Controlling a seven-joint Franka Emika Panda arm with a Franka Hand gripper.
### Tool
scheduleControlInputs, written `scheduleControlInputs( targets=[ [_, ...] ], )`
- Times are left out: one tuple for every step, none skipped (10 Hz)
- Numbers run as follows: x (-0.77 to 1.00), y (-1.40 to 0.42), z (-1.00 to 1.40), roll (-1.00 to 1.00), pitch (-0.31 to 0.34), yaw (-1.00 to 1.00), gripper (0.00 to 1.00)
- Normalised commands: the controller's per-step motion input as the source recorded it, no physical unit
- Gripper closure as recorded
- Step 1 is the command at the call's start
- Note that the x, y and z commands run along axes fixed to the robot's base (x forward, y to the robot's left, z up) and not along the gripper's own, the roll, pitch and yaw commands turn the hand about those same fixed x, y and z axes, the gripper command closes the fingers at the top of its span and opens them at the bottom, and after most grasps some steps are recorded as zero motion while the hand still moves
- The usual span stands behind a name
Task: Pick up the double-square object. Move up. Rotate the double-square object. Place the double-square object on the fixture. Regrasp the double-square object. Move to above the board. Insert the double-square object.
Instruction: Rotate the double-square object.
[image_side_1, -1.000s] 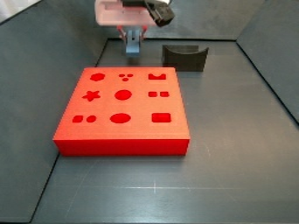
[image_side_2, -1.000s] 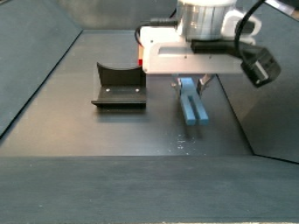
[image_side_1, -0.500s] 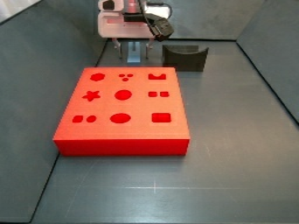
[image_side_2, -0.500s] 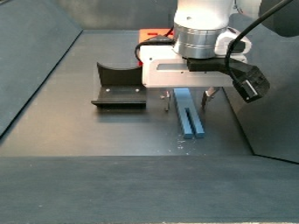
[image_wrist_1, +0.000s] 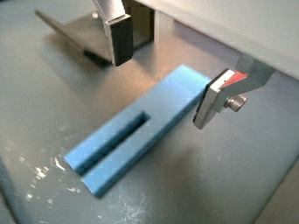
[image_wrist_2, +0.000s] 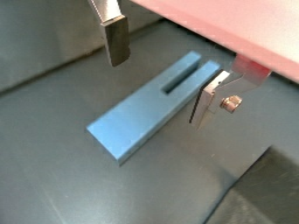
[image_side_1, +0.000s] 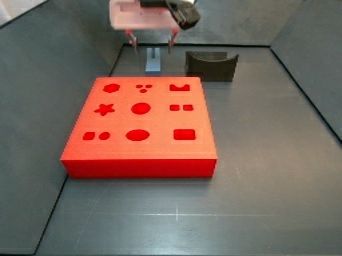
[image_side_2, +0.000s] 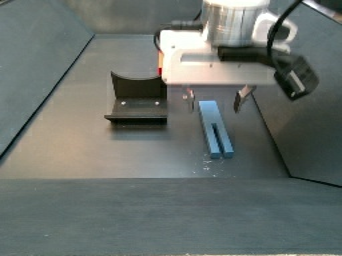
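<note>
The double-square object (image_side_2: 215, 131) is a slim blue bar with a slot, lying flat on the grey floor. It shows in both wrist views (image_wrist_1: 132, 129) (image_wrist_2: 155, 109) and in a side view (image_side_1: 155, 59). My gripper (image_side_2: 215, 101) hangs open just above its far end. In both wrist views (image_wrist_1: 163, 92) (image_wrist_2: 158, 92) one finger stands on each side of the bar, clear of it. The fixture (image_side_2: 135, 98) (image_side_1: 211, 65) stands beside the bar. The red board (image_side_1: 140, 125) lies in front of the gripper.
Dark walls close in the floor on all sides (image_side_2: 40, 90). A strip of grey floor (image_side_1: 267, 150) runs beside the board. Part of the fixture also shows behind one finger (image_wrist_1: 76, 31).
The gripper has opened, with its fingers now above the blue bar. The bar sat up between the fingers a second ago and now lies flat on the floor.
</note>
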Motion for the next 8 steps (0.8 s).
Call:
scheduleControlInputs(
  targets=[
    [-0.02, 0.01, 1.00, 0.04, 0.080, -0.01, 0.00],
    [-0.02, 0.01, 1.00, 0.05, 0.079, -0.01, 0.00],
    [-0.03, 0.01, 1.00, 0.07, 0.080, -0.01, 0.00],
    [-0.03, 0.01, 0.85, 0.08, 0.082, -0.01, 0.00],
    [-0.03, 0.01, 0.66, 0.09, 0.084, 0.01, 0.00],
    [0.00, 0.00, 0.00, 0.00, 0.000, 1.00, 0.00],
    [0.00, -0.01, -0.15, 0.00, 0.001, 1.00, 0.00],
    [0.01, 0.00, -0.26, 0.00, 0.001, 1.00, 0.00]
  ],
)
